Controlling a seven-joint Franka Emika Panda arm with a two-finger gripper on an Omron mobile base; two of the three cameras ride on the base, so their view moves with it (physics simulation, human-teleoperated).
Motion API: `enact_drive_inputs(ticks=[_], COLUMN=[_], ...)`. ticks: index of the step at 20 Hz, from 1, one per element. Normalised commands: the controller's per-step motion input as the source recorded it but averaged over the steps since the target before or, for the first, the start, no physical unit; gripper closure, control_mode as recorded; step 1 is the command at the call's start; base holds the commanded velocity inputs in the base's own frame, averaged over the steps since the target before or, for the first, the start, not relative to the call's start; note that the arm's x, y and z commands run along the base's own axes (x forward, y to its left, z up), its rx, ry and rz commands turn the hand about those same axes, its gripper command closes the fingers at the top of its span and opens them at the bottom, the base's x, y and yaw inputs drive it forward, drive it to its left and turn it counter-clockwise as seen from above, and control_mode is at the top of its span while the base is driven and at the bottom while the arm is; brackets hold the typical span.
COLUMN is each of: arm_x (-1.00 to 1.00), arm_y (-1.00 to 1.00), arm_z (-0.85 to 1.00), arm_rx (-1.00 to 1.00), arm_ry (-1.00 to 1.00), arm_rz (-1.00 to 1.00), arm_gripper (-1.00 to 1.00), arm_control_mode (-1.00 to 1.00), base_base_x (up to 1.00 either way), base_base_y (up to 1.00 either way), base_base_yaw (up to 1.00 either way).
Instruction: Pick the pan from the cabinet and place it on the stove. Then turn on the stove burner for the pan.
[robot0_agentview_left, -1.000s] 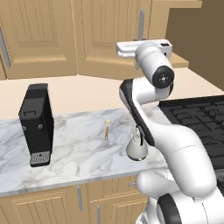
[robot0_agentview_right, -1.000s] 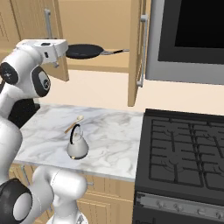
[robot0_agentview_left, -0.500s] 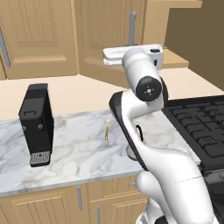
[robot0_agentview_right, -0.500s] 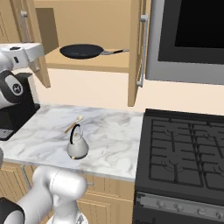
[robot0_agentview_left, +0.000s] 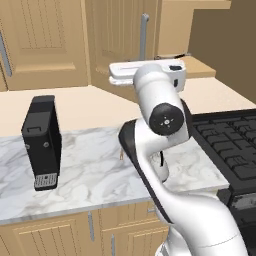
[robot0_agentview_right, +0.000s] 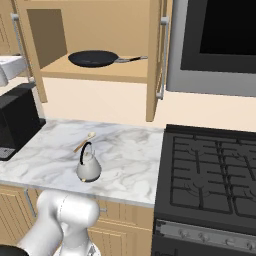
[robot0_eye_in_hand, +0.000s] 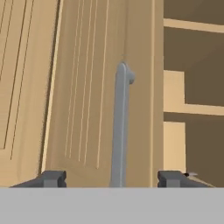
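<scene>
One pan (robot0_agentview_right: 94, 58) sits on the cabinet (robot0_agentview_right: 95, 74) shelf, off to the side of the hand (robot0_eye_in_hand: 113, 178), whose fingers stand wide astride the door's grey bar handle (robot0_eye_in_hand: 119, 127). Rigid and probably fairly heavy, it's best gripped by its thin handle.

Kettle (robot0_agentview_left: 161, 159) — mostly behind the arm

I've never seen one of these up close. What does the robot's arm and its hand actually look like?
The arm is made of smooth, glossy white rounded segments with dark bands at the joints and a round dark cap with a small pale mark. The gripper ends in two small, blocky dark grey finger tips.
</scene>
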Motion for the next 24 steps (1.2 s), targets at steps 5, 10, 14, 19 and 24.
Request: enact_drive_inputs(ticks=[5, 10, 14, 19, 24], arm_x=[-0.67, -0.57, -0.37, -0.03, 0.13], arm_y=[-0.34, -0.69, -0.88, -0.83, -0.37], arm_z=[0.10, 0.07, 0.00, -0.08, -0.29], arm_rx=[0.20, 0.27, 0.27, 0.33, 0.38], arm_ry=[0.00, 0.00, 0.03, 0.18, 0.25], arm_rz=[0.03, 0.07, 0.10, 0.16, 0.27], arm_gripper=[-1.00, -1.00, -1.00, -1.00, -1.00], arm_control_mode=[-1.00, -1.00, -1.00, -1.00, -1.00], base_base_x=[0.00, 0.00, 0.00, 0.00, 0.00], base_base_y=[0.00, 0.00, 0.00, 0.00, 0.00], base_base_yaw=[0.00, 0.00, 0.00, 0.00, 0.00])
